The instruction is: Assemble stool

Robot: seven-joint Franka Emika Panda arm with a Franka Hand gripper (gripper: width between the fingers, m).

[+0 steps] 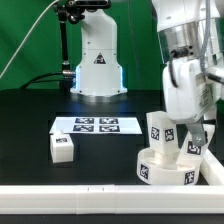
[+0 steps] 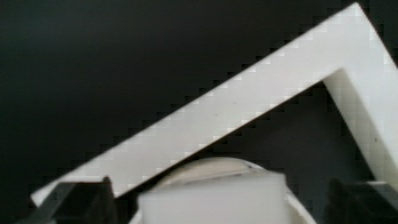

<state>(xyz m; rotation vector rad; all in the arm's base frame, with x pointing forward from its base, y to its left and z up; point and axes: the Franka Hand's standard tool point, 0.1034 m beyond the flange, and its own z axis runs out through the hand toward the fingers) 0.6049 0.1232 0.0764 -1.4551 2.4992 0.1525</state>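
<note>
The round white seat disc (image 1: 160, 168) lies at the front of the exterior view's right. One tagged leg (image 1: 160, 130) stands upright on it. A second leg (image 1: 190, 148) stands tilted on the disc beside it, under my gripper (image 1: 197, 133). In the wrist view that leg's white top (image 2: 222, 190) sits between the dark fingers (image 2: 80, 200), with a dark gap on each side, so the gripper (image 2: 222, 203) is open and around the leg, not gripping it. A third leg (image 1: 62, 148) lies loose on the black table at the exterior view's left.
The marker board (image 1: 97, 125) lies flat mid-table. A long white rail (image 1: 90, 195) runs along the front edge and turns a corner (image 2: 267, 100) close to the seat. The robot's base (image 1: 97, 60) stands at the back.
</note>
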